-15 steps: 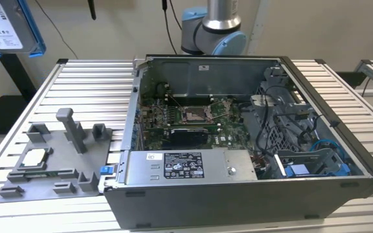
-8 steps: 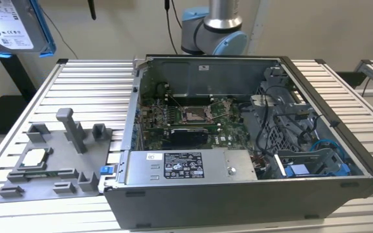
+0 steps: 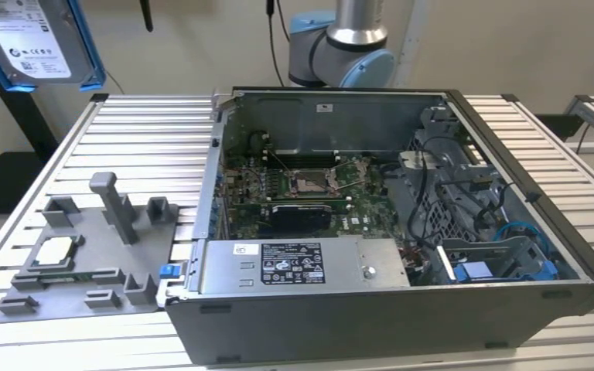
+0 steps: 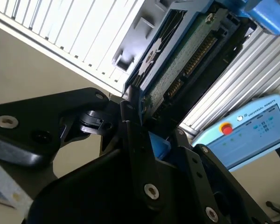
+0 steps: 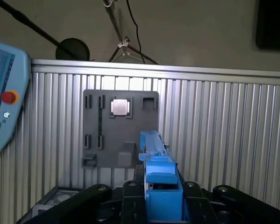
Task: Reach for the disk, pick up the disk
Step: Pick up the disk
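Slatted aluminium table (image 3: 121, 124) carries an open computer case (image 3: 380, 232) and a grey fixture tray (image 3: 80, 263); the disk (image 3: 37, 39) is off it, in the air at upper left of the exterior view, label side showing. In both wrist views the end effector (image 5: 157, 189) is clamped on the disk's blue bracket edge, fingers (image 4: 130, 126) pinching either side. Judged: reach done, pick-up as good as complete; any further move calls for a firm clamp, since the drive hangs edge-on.

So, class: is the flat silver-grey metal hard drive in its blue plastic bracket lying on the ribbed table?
No, the hard drive hangs well clear of the table.
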`<state>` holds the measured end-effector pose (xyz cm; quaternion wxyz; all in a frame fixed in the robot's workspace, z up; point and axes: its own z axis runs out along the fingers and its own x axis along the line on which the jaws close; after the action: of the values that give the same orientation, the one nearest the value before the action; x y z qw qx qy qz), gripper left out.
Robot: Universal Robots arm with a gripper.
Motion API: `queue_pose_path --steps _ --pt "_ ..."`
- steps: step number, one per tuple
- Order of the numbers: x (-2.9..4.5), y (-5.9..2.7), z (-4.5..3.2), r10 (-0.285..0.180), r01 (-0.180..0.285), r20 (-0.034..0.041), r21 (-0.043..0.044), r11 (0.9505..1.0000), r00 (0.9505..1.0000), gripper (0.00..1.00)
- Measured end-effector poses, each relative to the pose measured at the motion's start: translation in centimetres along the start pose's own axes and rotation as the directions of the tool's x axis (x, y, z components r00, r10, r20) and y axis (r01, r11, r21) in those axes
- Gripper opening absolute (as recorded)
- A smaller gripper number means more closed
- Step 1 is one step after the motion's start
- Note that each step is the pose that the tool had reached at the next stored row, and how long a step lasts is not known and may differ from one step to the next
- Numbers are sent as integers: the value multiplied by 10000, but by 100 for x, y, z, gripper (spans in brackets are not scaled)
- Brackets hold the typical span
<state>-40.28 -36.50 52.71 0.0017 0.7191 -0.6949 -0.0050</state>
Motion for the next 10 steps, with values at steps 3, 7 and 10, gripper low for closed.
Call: queue_pose_path --steps 3,7,10 --pt "3 -101 -1 -1 1 0 0 10000 10000 0" --pt "7 -205 -2 -1 1 0 0 10000 10000 0" --pt "10 -305 -3 -1 1 1 0 10000 10000 0"
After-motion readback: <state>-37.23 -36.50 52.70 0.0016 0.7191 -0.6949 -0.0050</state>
